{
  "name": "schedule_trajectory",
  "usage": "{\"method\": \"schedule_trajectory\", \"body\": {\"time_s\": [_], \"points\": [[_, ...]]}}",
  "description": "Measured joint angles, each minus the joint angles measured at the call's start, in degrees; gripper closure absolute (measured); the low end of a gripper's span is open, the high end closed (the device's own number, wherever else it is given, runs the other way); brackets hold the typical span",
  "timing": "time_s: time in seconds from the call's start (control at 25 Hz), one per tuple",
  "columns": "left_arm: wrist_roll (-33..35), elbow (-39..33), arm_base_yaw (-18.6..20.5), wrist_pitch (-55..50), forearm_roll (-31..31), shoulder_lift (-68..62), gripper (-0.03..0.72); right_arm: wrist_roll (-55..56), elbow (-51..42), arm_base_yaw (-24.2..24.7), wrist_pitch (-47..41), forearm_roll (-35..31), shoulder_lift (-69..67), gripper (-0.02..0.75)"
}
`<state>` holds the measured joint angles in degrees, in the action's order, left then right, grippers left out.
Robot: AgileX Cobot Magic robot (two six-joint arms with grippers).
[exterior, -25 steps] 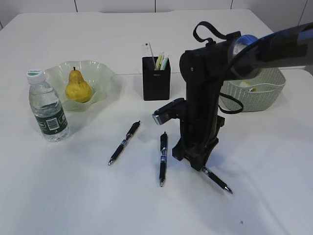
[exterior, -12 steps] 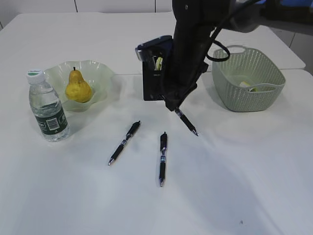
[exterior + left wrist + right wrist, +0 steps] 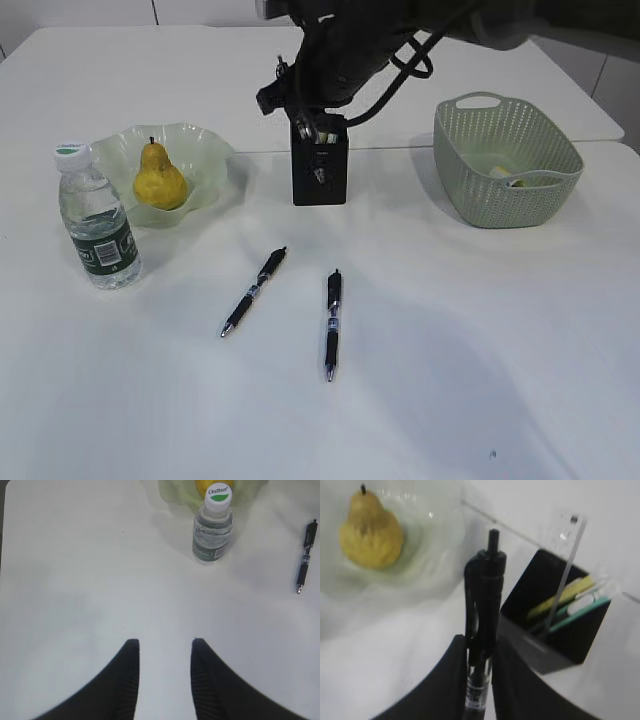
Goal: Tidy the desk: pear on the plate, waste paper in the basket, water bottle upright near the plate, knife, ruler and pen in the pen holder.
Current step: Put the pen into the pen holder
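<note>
Exterior view: The small black square-sided pen holder [image 3: 320, 173] is taken as the landmark on the large plain white desk [image 3: 480, 340]. The right gripper [image 3: 305, 122] is positioned directly above the holder; its jaws are hidden there by the arm. Left of the holder, the yellow pear [image 3: 160, 178] is seated in the pale green ruffled glass plate [image 3: 205, 160], and the clear plastic water bottle [image 3: 98, 220] with white cap is standing upright just beside that plate. Two black pens [image 3: 254, 291] [image 3: 333, 322] are lying in front of the holder. The sage green lattice basket [image 3: 505, 165] is set to the right.

Left wrist view: The left gripper [image 3: 164, 647] is held open and empty above bare desk, well apart from the holder.

Right wrist view: A third black pen [image 3: 484, 645] is clamped between the jaws, beside the holder's mouth, in which the clear plastic ruler [image 3: 565, 570] is already standing.

Hazard: The pen appears offset from the opening. If it were released here, the rim or the ruler could be struck and the pen dropped onto the desk.
</note>
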<state>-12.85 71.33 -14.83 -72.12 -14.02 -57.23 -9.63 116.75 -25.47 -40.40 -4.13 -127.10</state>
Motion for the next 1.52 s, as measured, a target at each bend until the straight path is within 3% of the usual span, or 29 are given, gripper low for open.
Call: {"method": "schedule_trajectory", "body": {"time_s": [0.52, 1.08, 1.52], "points": [[-0.1, 0.0, 0.0, 0.0, -1.5, 0.0, 0.448, 0.9, -12.9, 4.0, 37.0, 3.0, -0.4, 0.604], [-0.2, 0.0, 0.0, 0.0, -1.7, -1.5, 0.448, 1.4, -13.1, 4.7, 50.3, 2.8, -3.8, 0.605], [-0.2, 0.0, 0.0, 0.0, -1.8, -2.0, 0.448, 1.4, -13.1, 4.7, 52.6, 2.8, -6.1, 0.605]]}}
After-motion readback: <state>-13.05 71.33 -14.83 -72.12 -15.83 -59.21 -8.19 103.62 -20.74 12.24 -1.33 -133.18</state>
